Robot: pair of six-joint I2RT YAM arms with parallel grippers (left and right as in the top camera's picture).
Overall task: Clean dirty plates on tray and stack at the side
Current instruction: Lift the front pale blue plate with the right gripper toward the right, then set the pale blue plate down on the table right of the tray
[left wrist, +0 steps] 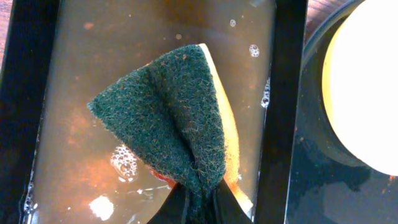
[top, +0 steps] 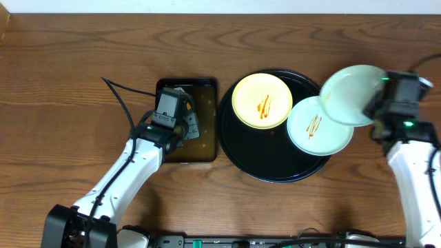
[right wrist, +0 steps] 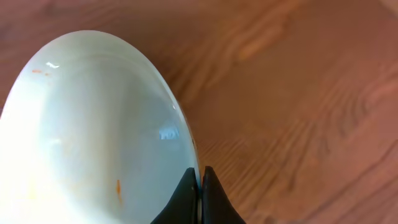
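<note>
Two plates (top: 262, 100) on black tray (top: 270, 157); wood-grain table (top: 69, 69) underneath.

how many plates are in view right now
3. A pale yellow plate lies on the black tray, left side. A streaked mint plate lies at its right rim. A second mint plate is held tilted in the right claw near that rim. None seem hidden.
</note>
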